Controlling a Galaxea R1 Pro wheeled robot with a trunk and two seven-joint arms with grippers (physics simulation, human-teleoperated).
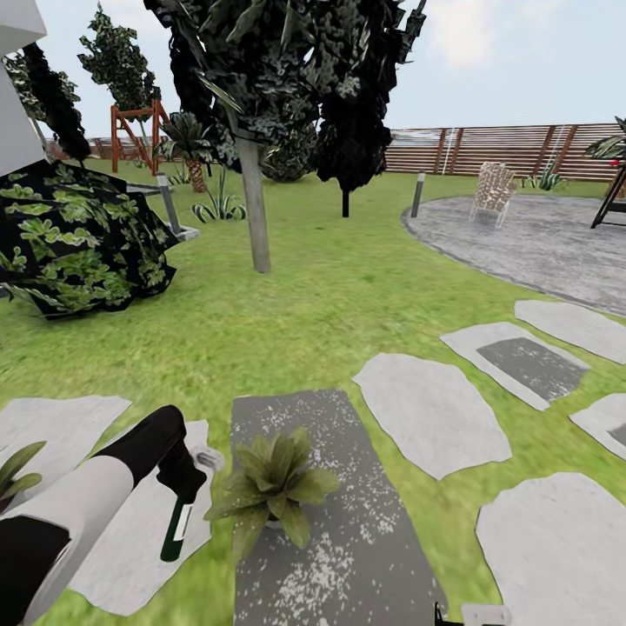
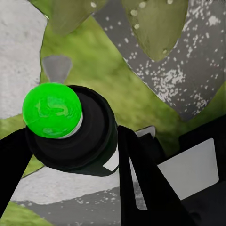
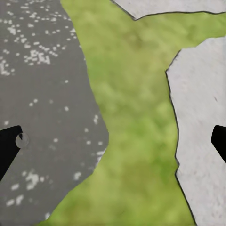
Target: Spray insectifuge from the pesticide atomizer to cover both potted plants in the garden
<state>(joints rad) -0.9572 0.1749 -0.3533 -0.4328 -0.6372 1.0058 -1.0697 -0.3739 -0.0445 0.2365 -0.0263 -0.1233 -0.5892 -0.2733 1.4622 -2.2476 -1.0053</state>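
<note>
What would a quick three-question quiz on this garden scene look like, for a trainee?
1. True or false: the left gripper holds the spray bottle.
2. The potted plant by the bottle stands on: A) bare grass, B) the dark speckled stone, C) the round paved patio.
3. Fill in: the right gripper is ____, its fingertips spread wide above grass and stones.

Key: 1 true, the bottle is clamped between the fingers, nozzle end towards the plant. 2 B. 3 open.
</note>
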